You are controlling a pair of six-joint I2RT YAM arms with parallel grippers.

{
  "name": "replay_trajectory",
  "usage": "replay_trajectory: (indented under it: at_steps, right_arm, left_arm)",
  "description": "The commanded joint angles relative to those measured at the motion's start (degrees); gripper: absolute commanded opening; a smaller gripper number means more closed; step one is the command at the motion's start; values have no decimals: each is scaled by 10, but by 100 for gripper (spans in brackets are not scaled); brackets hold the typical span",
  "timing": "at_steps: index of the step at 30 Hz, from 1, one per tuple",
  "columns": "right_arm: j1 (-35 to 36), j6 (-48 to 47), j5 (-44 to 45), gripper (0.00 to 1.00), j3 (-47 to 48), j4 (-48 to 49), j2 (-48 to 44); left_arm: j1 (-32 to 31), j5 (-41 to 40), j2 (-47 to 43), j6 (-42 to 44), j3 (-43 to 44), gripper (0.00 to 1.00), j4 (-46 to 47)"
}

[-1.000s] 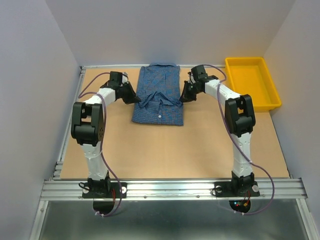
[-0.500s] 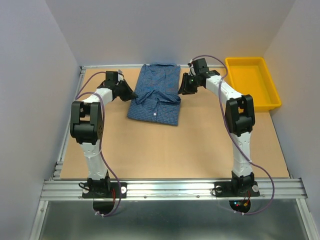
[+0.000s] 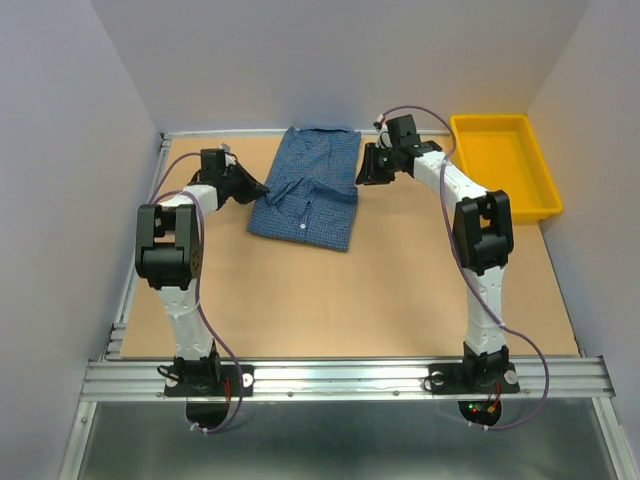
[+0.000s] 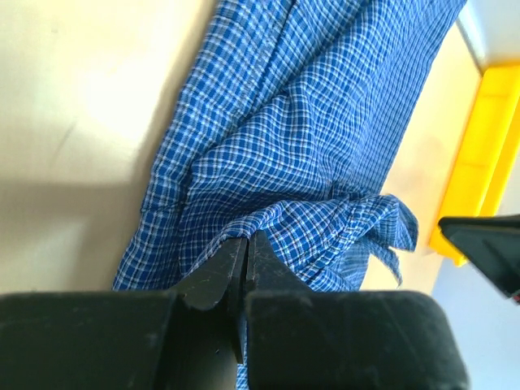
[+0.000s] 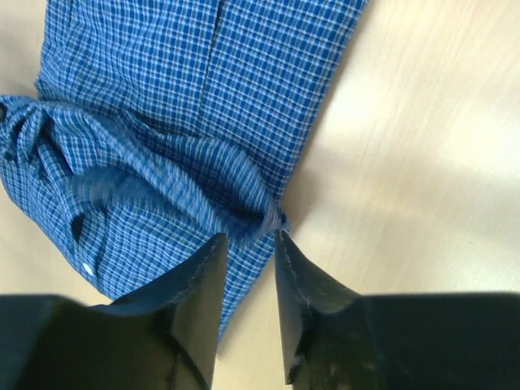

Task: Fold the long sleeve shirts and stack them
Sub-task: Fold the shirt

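Left gripper [image 4: 245, 240] clamped on a pinch of shirt [image 3: 308, 190], cloth spreading beyond its tips. Right gripper [image 5: 248, 240] narrowly parted, bunched shirt edge just past its tips, contact unclear. One shirt, one yellow bin [image 3: 500, 160].

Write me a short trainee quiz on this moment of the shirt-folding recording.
1. True or false: the left gripper is shut on the cloth of the shirt.
2. Where does the yellow tray sit? A) at the far right of the table; B) at the near left by the arm bases; C) under the shirt.
3. How many shirts are in view?

Key: 1 true; 2 A; 3 one.
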Motion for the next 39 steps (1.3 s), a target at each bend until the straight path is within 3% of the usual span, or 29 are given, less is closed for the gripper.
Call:
replay_trajectory:
  at_steps: [1,3,4,5,11,13,20,24,32,39]
  right_arm:
    - [-3,-38,-5,40,-46,43,-60]
    - [-3,-51,1,48,-68,52,-77]
    - [-3,-55,2,50,-77,55,-83]
    - [-3,-64,3,52,-97,59,-99]
    - [18,-102,-8,58,-157,91,-158]
    - [33,-121,1,59,-174,92,-174]
    - [135,-153,23,59,-198,100,-165]
    - [190,-160,34,58,-196,104,-137]
    - [215,-167,44,57,-177,120,-61]
    - [231,-151,48,54,-237,121,-39]
  left_arm:
    - [16,16,-31,-44,-18,8,76]
    - [17,20,-30,-51,-15,16,78]
    - [16,20,-32,-51,-14,28,78]
    - [16,17,-34,-51,-14,52,78]
    - [36,3,-87,-38,5,90,74]
    - [36,-16,-116,-14,14,97,51]
    - [26,-75,-205,64,-13,98,-37]
    - [-8,-88,-267,68,-93,98,-42]
    - [-38,-89,-256,51,-187,97,-19]
    - [-39,-149,-359,23,-280,97,-15]
